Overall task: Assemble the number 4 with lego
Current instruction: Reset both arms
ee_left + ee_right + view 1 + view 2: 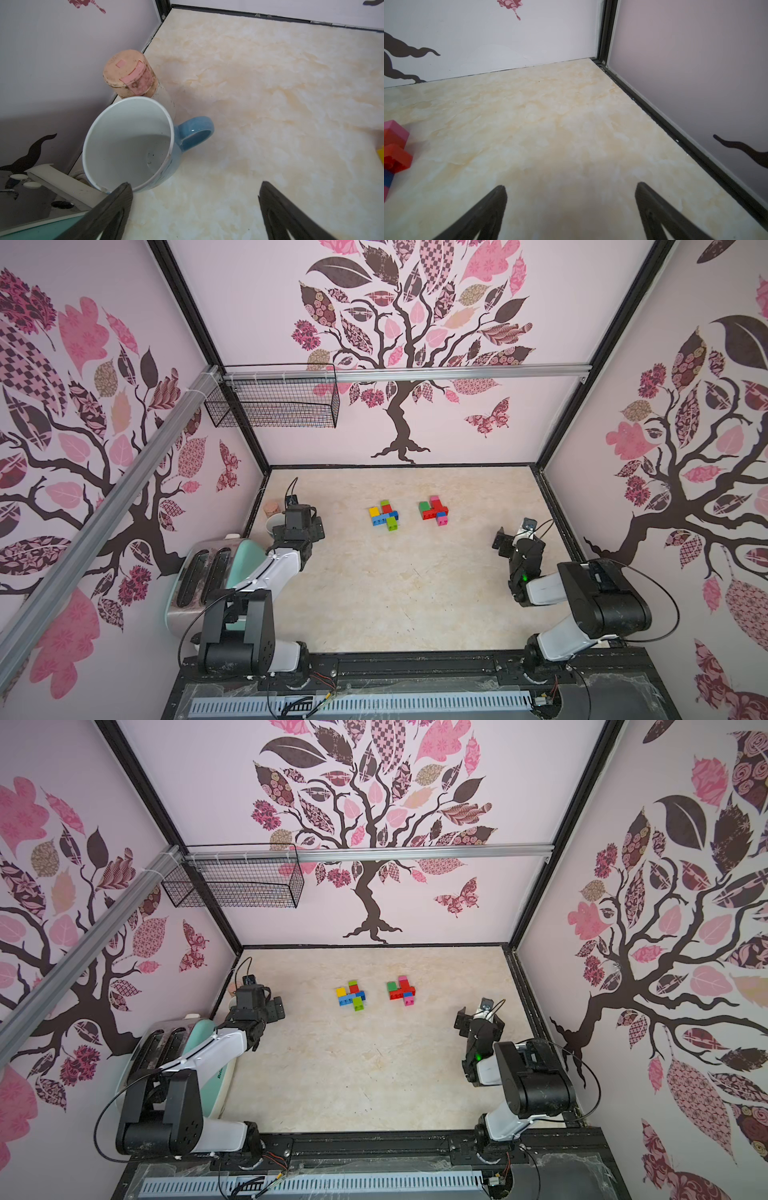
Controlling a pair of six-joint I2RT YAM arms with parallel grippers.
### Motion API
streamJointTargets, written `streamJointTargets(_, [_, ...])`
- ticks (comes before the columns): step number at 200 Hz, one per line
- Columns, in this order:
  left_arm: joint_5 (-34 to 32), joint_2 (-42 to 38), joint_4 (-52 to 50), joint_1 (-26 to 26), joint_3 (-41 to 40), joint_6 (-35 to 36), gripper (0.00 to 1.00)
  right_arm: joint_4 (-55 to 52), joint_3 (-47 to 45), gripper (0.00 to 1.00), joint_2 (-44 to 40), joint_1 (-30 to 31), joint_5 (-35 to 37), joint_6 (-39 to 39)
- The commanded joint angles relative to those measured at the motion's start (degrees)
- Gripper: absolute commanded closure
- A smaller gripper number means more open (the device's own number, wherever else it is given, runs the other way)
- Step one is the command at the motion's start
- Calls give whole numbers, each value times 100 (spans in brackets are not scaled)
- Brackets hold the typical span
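A mug (116,133), white inside and pale blue outside, stands upright on the cream marbled tabletop (395,593), close to the left wall. Its blue handle (195,133) points out toward the open middle, and a few dark specks lie at its bottom. Just beside the mug, toward the back corner, stands a white bottle (128,72) with a grubby peach-pink flip cap. On the mug's near side sits a toaster (208,572), chrome on top with two slots and mint green on the side. High above the mug, a black wire basket (274,402) hangs from a silver rail (415,373). Tree decals (399,364) cover the walls.
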Motion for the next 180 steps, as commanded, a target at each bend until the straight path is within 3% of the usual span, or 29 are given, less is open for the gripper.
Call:
streamJointTargets(1, [421,87,720,11,-214,331,2,634,136,1,6,-11,-640,74])
streamJointTargets(26, [1113,424,1239,135,-302,324,2,743,110,1,43,18,-578,63])
streamJointTargets(57, [1334,591,3028,138,-984,715,2,734,116,1,43,22,-578,65])
streamJointTargets(68, [1459,568,3143,143,-1066,879,2,750,111,0,45,21,-581,65])
streamJointTargets(111, [1660,668,4117,255,-1567,790,2,763,95,1,38,23,-589,63])
streamJointTargets(133, [1804,1022,5418,384,-2019,663,2,762,94,1,38,22,-587,58])
streamJointTargets(148, [1769,853,4841,398,-1891,651,2,760,100,1,38,25,-589,61])
streamJointTargets(163, [1542,1025,5251,400,-1932,592,2,768,100,1,42,19,-582,59])
streamJointTargets(180, [1124,889,4939,327,-1930,507,2,765,102,1,46,26,-589,60])
